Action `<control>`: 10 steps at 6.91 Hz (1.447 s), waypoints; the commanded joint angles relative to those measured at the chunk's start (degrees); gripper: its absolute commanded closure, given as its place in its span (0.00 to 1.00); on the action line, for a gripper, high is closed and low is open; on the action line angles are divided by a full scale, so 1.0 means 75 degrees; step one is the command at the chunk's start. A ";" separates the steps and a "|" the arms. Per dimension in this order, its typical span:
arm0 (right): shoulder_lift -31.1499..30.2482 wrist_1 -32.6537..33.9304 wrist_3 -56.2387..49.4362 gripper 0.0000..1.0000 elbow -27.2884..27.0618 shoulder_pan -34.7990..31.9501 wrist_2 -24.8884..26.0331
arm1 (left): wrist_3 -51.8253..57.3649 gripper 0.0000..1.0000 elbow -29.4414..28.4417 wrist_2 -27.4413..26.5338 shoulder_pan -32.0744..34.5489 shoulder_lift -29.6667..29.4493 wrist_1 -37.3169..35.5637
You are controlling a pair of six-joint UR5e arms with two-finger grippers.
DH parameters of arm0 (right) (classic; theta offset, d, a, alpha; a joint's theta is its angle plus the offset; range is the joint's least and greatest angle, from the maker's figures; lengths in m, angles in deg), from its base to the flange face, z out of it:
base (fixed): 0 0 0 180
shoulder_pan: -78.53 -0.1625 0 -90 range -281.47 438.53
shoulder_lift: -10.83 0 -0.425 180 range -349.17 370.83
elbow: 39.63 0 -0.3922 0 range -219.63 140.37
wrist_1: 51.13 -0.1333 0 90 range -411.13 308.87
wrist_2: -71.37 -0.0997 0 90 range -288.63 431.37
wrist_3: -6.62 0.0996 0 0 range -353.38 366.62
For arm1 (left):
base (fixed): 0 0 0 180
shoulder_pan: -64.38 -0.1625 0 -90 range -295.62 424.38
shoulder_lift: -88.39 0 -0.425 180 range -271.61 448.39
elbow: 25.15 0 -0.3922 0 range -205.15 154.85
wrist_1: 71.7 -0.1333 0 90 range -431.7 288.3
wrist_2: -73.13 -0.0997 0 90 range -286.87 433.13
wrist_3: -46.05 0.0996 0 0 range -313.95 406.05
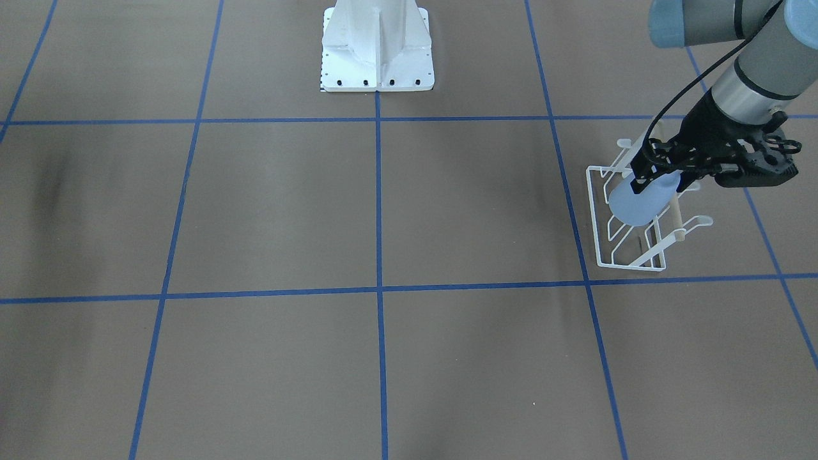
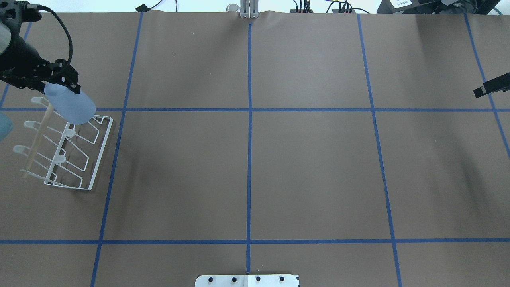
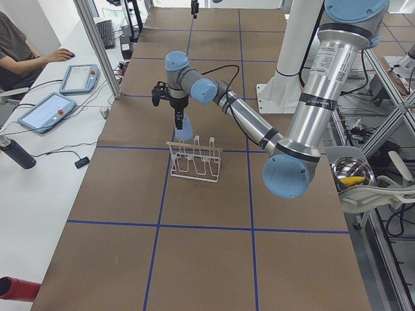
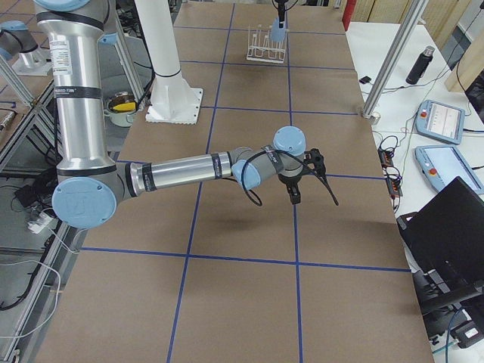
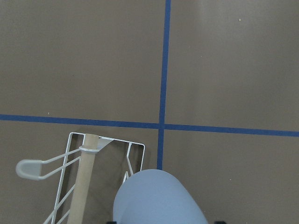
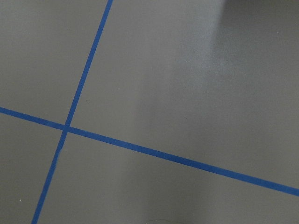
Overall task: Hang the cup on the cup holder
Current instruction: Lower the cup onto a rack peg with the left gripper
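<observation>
Exterior right shows right gripper [image 4: 293, 198], overhead, left gripper [image 2: 59, 88] clamping cup [image 2: 73, 105]

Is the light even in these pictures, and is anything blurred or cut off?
Front-facing view: soft dark shadow bands on the table, no glare; the cup is sharp. Overhead view: diffuse shadows at the right. Left wrist view: the cup is cropped by the bottom edge. Right wrist view: a darker patch at upper right.

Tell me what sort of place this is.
Probably a robotics lab workcell, not a home. The table is papered brown with a blue tape grid, two industrial arms flank a white pedestal, and an operator sits at a side bench by teach pendants.
</observation>
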 commanded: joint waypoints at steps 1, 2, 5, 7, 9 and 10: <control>0.0049 0.0012 0.0011 0.00 0.0038 0.0106 -0.0004 | 0.0013 1.00 -0.0150 0.0004 -0.0005 -0.0023 0.0043; 0.0037 0.0012 0.0011 0.00 0.0038 0.0129 -0.0004 | 0.0013 1.00 -0.0232 0.0004 -0.0167 -0.0034 0.0078; 0.0061 0.0012 0.0011 0.00 0.0050 0.0188 0.0008 | 0.0025 1.00 -0.0373 0.0004 -0.0274 0.0012 0.0171; 0.0072 0.0012 0.0011 0.00 0.0050 0.0212 0.0008 | 0.0013 1.00 -0.0631 0.0016 -0.0286 0.0024 0.0300; 0.0072 0.0012 0.0011 0.00 0.0073 0.0223 0.0008 | 0.0002 0.94 -0.0783 0.0028 -0.0286 0.0001 0.0289; 0.0072 0.0012 0.0011 0.00 0.0073 0.0223 -0.0004 | 0.0001 0.58 -0.0819 0.0039 -0.0286 -0.0034 0.0312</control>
